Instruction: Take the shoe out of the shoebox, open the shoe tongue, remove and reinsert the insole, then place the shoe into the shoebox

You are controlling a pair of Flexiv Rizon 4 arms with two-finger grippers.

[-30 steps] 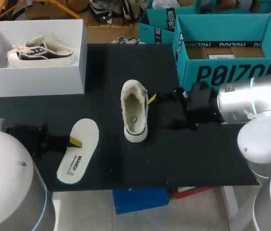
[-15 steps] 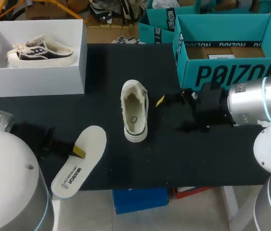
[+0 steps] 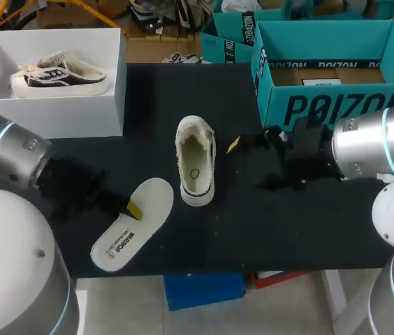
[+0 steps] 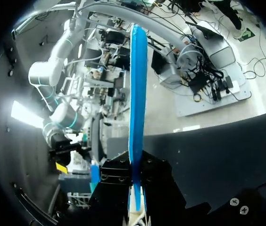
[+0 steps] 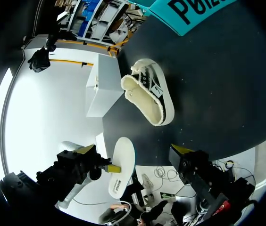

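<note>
Now: white shoebox (image 3: pixel 78 115) at 10 o'clock on desk (image 3: pixel 253 230), second shoe (image 3: pixel 59 74) inside. Left claw (image 3: pixel 133 208) clamps insole (image 3: pixel 123 234) by its edge, at 7 o'clock of shoe (image 3: pixel 195 164), near but apart. Shoe upright mid-desk. Right claw (image 3: pixel 233 145) at shoe's 3 o'clock, fingers apart, empty. Teal box (image 3: pixel 337 105) at 2 o'clock.

Insole (image 4: pixel 137 84) edge-on in left wrist view, both ends outside left tool (image 4: pixel 136 212). Head view: tool body indistinct against dark counter (image 3: pixel 253 230).

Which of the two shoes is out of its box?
The shoe standing alone mid-table, beside the insole held by the left pincer; the other shoe lies inside the white shoebox.
</note>
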